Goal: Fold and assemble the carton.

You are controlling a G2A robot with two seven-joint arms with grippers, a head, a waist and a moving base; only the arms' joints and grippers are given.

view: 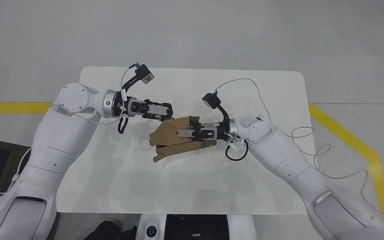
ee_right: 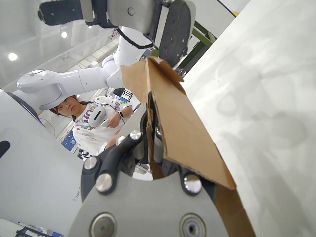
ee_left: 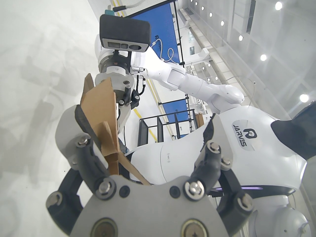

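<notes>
A: Top view. We log the brown cardboard carton (view: 171,137) half-formed near the middle of the table (view: 240,192). The right pincer (view: 195,133) is clamped on one of its panels. The left pincer (view: 165,111) stands wide apart just beside the far flap, gripping nothing.

B: Agreed. Whether the carton's underside rests on the table, we cannot tell. Our worry: one grip carries everything, so a push from the left could swivel the carton around it.

A: Left wrist view. One pad (ee_left: 84,122) lies against a flap of the carton (ee_left: 98,107). The other pad (ee_left: 209,129) is well apart from it.

B: Then a closing squeeze could crease the flap off its score line, we judge. Or the pad could slide off the edge and let the flap spring back.

A: Right wrist view. The right pincer (ee_right: 149,129) is closed on a thin edge of the carton (ee_right: 177,129), with the panel running out past it.

B: A deep bite, by our reading. Sideways load might still peel the panel out of the grip, and the carton would drop to the table (ee_right: 259,75).
</notes>
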